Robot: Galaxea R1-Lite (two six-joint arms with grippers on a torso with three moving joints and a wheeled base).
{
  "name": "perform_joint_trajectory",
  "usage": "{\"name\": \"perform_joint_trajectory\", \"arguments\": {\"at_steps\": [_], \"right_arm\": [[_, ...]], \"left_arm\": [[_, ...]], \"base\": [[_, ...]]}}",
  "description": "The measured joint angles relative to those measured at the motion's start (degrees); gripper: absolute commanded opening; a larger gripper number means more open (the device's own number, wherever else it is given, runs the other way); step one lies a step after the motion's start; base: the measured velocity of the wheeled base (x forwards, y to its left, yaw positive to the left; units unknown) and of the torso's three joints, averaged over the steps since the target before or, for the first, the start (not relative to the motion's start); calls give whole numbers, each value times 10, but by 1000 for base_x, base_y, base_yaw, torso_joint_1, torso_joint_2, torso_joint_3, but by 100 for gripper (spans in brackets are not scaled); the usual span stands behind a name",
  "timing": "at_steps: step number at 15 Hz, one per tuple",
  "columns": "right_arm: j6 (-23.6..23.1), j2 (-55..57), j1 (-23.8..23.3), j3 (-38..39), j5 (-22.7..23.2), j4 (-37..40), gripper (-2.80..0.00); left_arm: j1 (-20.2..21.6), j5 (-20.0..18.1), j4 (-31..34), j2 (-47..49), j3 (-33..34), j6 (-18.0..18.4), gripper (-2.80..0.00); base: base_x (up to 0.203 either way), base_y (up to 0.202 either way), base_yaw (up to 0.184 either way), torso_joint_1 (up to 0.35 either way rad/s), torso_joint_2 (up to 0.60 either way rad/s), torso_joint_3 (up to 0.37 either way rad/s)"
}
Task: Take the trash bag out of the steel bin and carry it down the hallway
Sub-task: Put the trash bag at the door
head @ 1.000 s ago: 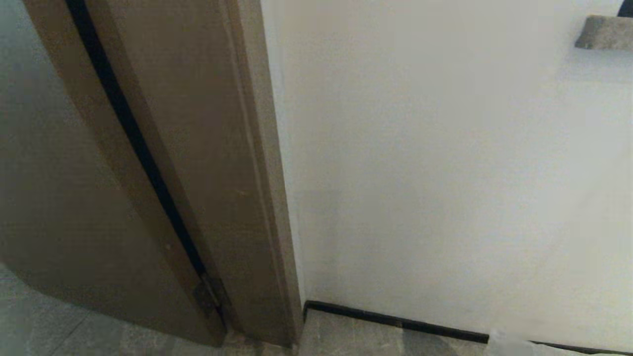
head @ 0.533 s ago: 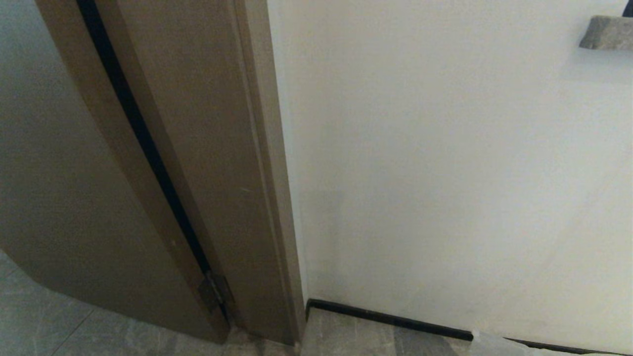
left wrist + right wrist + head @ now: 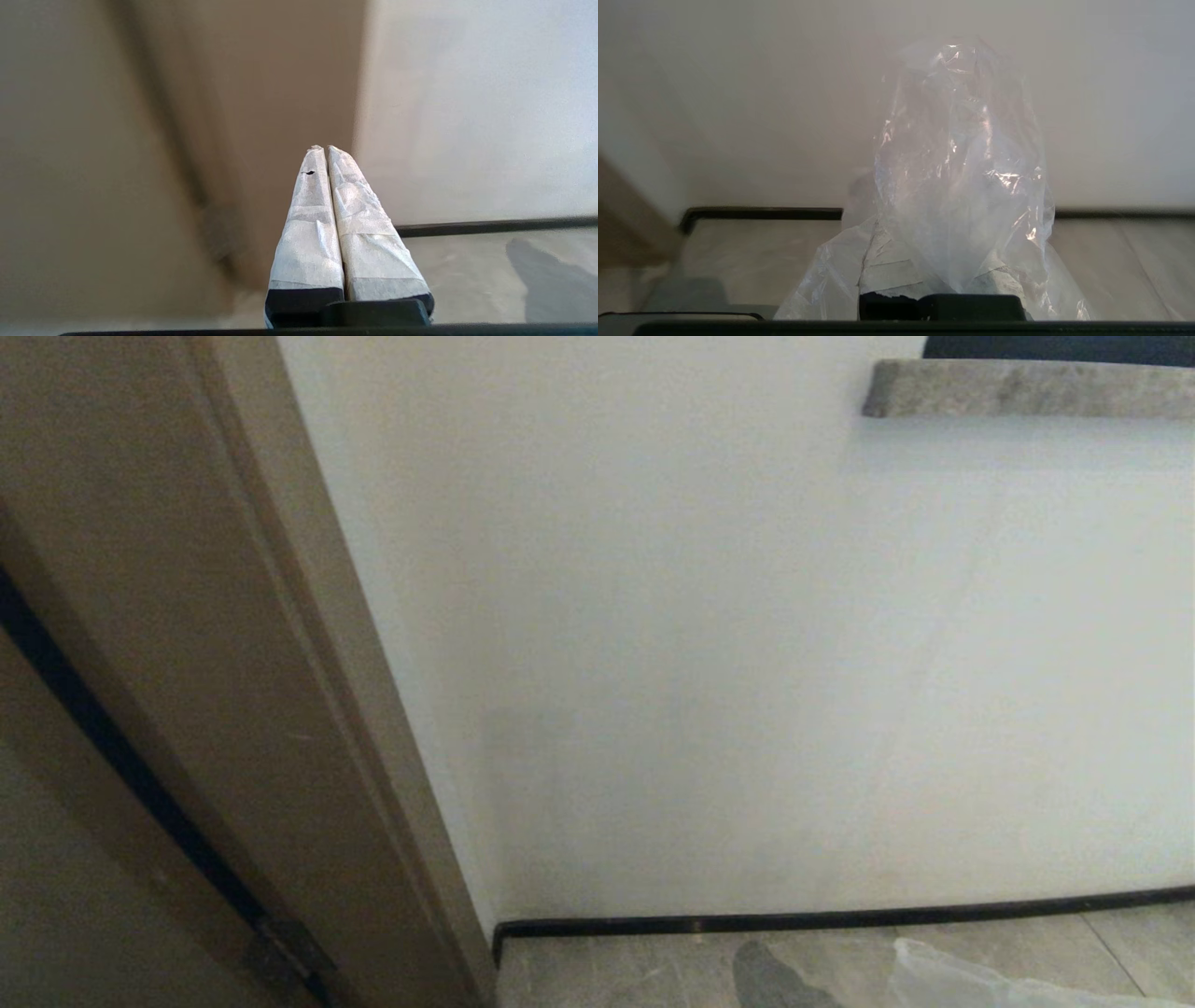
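Trash bag (image 3: 962, 177) clamped in right gripper (image 3: 943, 275) jaws (clear plastic draped over them), left gripper (image 3: 326, 150) jaws together, nr white wall (image 3: 747, 663).

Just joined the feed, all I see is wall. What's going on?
The robot faces a white wall beside a tan door frame. Its right gripper is shut on the clear trash bag, whose edge shows low in the head view. The left gripper is shut and empty. No bin is in view.
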Motion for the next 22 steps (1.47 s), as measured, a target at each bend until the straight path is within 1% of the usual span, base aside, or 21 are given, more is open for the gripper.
{"name": "perform_joint_trajectory", "arguments": {"at_steps": [2,22], "right_arm": [[-2,0,-1,0,1,0,-280],[-3,0,-1,0,1,0,-280]], "left_arm": [[0,0,1,0,0,0,-280],[0,0,0,0,0,0,-280]], "base": [[5,4,-107,4,6,2],[0,0,0,0,0,0]]}}
